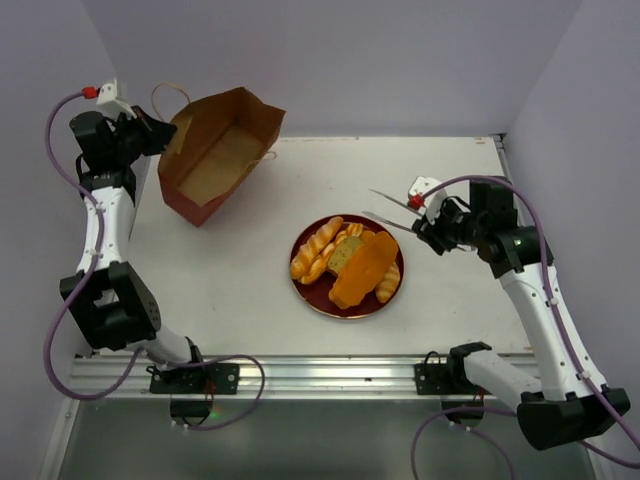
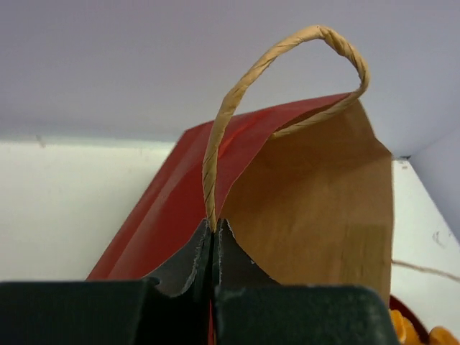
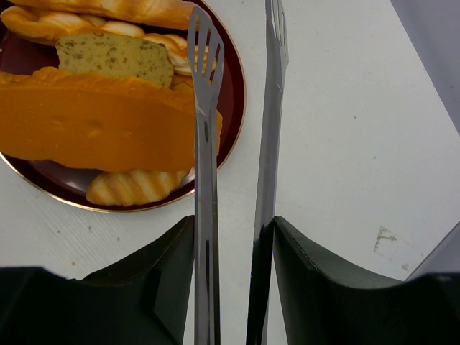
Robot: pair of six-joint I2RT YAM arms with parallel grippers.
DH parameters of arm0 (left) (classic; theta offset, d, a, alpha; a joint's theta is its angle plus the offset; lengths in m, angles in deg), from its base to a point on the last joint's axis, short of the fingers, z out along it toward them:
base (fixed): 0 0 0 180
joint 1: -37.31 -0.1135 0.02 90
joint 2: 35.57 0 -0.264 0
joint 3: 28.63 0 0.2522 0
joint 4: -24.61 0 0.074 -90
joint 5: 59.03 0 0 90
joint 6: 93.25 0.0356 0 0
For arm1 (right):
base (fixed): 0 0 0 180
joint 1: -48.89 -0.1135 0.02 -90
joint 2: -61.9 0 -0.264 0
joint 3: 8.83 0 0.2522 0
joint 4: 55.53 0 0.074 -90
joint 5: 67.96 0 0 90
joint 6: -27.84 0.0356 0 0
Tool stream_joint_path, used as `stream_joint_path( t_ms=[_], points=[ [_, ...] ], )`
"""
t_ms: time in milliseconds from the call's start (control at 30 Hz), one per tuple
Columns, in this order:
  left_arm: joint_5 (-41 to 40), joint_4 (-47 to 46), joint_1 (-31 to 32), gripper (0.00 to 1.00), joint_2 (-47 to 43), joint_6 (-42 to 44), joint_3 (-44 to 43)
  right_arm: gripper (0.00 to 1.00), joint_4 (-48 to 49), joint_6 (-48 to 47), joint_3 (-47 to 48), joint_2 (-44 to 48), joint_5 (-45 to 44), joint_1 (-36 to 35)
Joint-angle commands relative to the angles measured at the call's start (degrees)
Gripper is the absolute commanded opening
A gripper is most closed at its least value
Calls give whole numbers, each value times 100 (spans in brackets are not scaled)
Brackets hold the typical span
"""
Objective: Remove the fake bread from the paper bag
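The paper bag (image 1: 215, 155), dark red outside and brown inside, stands tilted at the back left with its mouth open upward. No bread shows inside it. My left gripper (image 1: 150, 135) is shut on the bag's rim (image 2: 244, 136) at the foot of a tan cord handle (image 2: 215, 151). The fake bread (image 1: 348, 265) lies piled on a round dark-red plate (image 1: 318, 300): an orange slab (image 3: 93, 129), a tan slice (image 3: 115, 57) and ridged loaves (image 3: 133, 185). My right gripper (image 3: 233, 223), part open, holds metal tongs (image 3: 205, 144), whose tips stand apart beside the plate's right edge.
The tongs (image 1: 385, 210) reach out from my right gripper (image 1: 432, 232) toward the plate's upper right. Walls close the table at the back and on both sides. An aluminium rail (image 1: 320, 372) with both arm bases runs along the near edge.
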Motion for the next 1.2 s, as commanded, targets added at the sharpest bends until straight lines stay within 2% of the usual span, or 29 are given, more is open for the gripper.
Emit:
stream_joint_path(
  t_ms=[0, 167, 267, 367, 400, 467, 500, 700, 867, 900, 967, 1000, 1167],
  points=[
    [108, 504, -284, 0, 573, -1070, -249, 49, 318, 131, 23, -34, 107, 76],
    [328, 670, -285, 2, 1249, -1000, -530, 49, 494, 403, 128, -253, -148, 146],
    [284, 828, -294, 8, 1409, -877, -653, 49, 590, 623, 208, -437, -236, 251],
    [240, 838, -337, 22, 1392, -824, -689, 49, 731, 904, 252, -622, -236, 445],
    [214, 855, -355, 30, 1365, -807, -697, 49, 775, 983, 252, -666, -193, 506],
    [187, 899, -381, 40, 1295, -763, -759, 49, 880, 1176, 252, -772, -87, 682],
    [170, 925, -381, 49, 1269, -736, -794, 49, 915, 1238, 252, -868, -52, 743],
    [-76, 970, -381, 68, 926, -692, -830, 48, 1267, 1634, 199, -1115, 177, 1078],
    [-112, 873, -381, 72, 601, -797, -750, 48, 1627, 1976, 147, -1422, 335, 1491],
    [-121, 838, -381, 78, 557, -832, -742, 48, 1689, 2038, 138, -1484, 396, 1543],
    [-68, 750, -373, 80, 443, -964, -733, 47, 1917, 2240, 112, -1711, 449, 1719],
    [-68, 741, -381, 86, 416, -999, -750, 47, 2013, 2319, 85, -1800, 475, 1781],
    [2, 741, -373, 88, 197, -1114, -838, 47, 2681, 2864, 15, -2537, 529, 2018]
  ],
)
